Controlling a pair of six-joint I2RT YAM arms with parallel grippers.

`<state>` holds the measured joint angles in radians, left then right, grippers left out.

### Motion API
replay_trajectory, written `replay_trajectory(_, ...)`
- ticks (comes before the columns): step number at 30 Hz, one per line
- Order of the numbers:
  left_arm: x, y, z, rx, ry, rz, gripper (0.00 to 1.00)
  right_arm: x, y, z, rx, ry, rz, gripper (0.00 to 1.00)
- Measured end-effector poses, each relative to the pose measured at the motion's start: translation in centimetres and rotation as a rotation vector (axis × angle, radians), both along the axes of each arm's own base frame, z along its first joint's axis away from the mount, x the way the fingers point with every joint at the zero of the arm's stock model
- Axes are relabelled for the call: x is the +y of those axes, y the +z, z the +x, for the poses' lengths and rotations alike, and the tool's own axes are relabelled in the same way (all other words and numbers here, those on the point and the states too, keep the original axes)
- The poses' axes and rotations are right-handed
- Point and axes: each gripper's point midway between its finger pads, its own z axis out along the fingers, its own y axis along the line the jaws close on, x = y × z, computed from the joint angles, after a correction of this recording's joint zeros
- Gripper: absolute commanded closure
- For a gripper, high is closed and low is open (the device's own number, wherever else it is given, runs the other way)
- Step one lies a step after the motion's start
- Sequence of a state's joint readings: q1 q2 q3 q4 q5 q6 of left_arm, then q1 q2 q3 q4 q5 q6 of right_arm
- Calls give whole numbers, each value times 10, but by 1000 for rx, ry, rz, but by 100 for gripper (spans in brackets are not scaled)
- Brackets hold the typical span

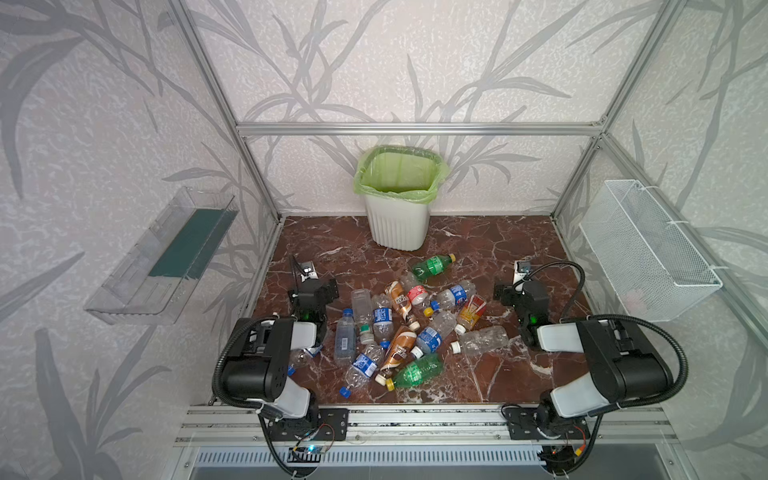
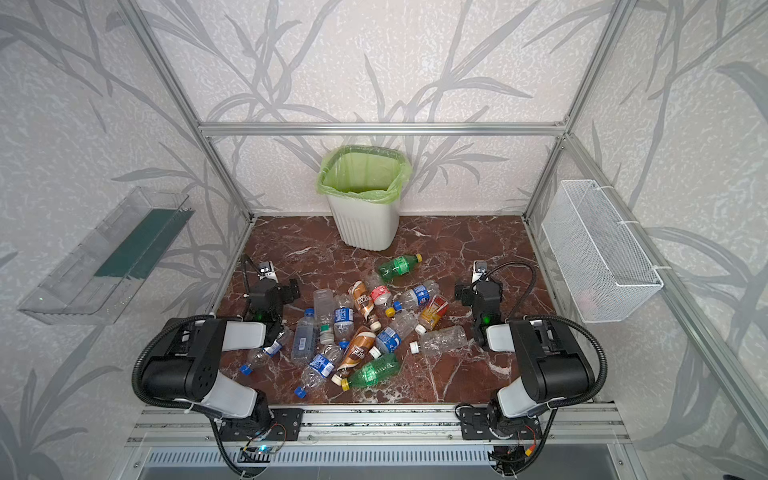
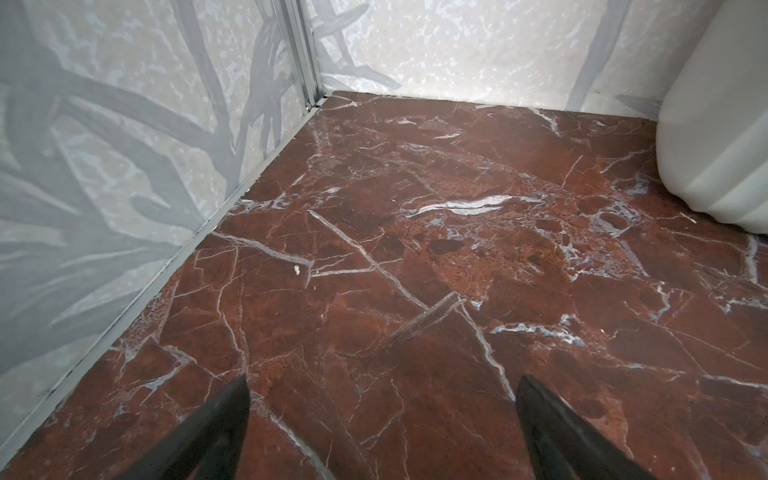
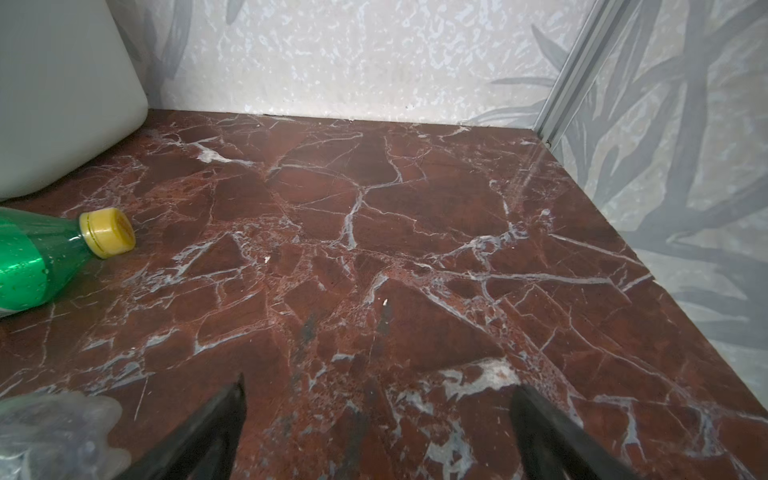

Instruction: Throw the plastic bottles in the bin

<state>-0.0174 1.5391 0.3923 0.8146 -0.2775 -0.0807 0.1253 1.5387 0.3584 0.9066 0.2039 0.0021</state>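
Red-brown marble table (image 1: 490, 249) is carrying the plastic bottles (image 1: 382, 320), which are lying on their sides in a loose heap between the two arms, well short of the bin (image 1: 398, 226) that is standing against the back wall with its green bag folding over the rim. One green bottle (image 1: 432, 266) is lying apart from the heap, nearest the bin. Both the left gripper (image 3: 384, 386) and the right gripper (image 4: 378, 384) are hovering over bare marble, jaws spread wide and gripping nothing.
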Motion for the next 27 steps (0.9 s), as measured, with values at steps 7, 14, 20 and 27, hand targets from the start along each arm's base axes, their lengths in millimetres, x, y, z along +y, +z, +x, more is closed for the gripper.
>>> replay_trajectory(7,0,0,0,0,0,0,1,-1,0,0,-1,-8,2,1)
replay_trajectory(14,0,0,0,0,0,0,1,-2,0,0,-1,-10,2,1)
replay_trajectory(20,0,0,0,0,0,0,1,-2,0,0,-1,-10,1,1)
replay_trajectory(27,0,0,0,0,0,0,1,-2,0,0,-1,-10,2,1)
